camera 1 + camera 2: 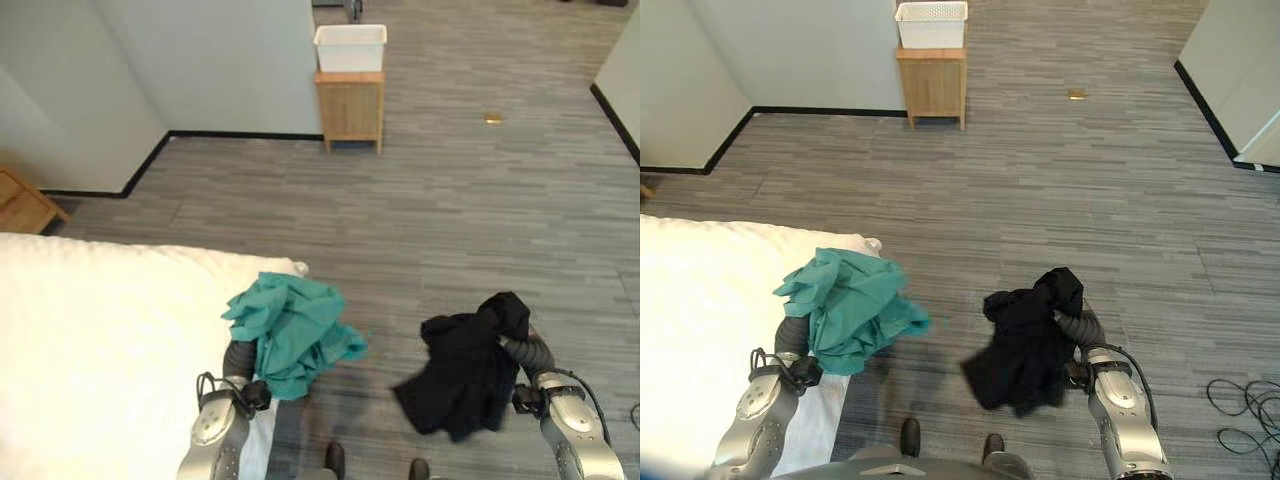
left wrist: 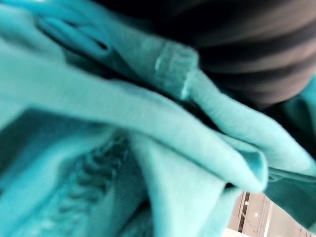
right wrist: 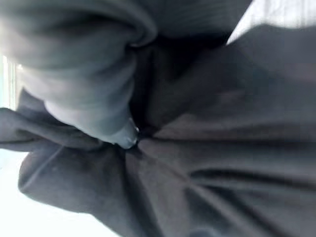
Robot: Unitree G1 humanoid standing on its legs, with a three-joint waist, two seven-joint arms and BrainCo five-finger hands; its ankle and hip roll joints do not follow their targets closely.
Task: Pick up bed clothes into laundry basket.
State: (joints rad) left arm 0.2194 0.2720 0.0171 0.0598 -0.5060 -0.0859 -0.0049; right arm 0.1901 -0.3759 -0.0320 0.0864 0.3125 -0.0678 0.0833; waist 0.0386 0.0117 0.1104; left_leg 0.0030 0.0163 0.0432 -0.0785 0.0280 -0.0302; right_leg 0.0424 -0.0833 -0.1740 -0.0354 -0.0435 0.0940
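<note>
The left robot hand (image 1: 240, 358) is raised at the lower left of the head views, and a bunched teal garment (image 1: 292, 332) lies over it and hides its fingers, so I cannot tell whether they are curled or straight. In the left wrist view the teal cloth is pressed close against the dark ribbed cover, with folds and a stitched hem in front. The garment hangs in the air over the near corner of the bed (image 1: 90, 340), which is covered by a white sheet and lies below and to the left of this hand.

The right robot hand (image 1: 1080, 325) is raised at the lower right, and a black garment (image 1: 1025, 345) is draped over it and hangs down from it above the floor. Its fingers are also hidden by the cloth. In the right wrist view the dark fabric wraps around what looks like one finger (image 3: 98, 113), but the grip itself is not clear to me. The two garments are well apart from each other, with bare grey plank floor (image 1: 450, 210) between them.

Far ahead of both hands, near the wall, a white laundry basket (image 1: 350, 47) stands on top of a small wooden cabinet (image 1: 350, 105). A small tan thing (image 1: 493, 118) lies on the floor to the right of the cabinet, too small to identify. A wooden piece of furniture (image 1: 22, 203) shows at the far left beside the bed.
</note>
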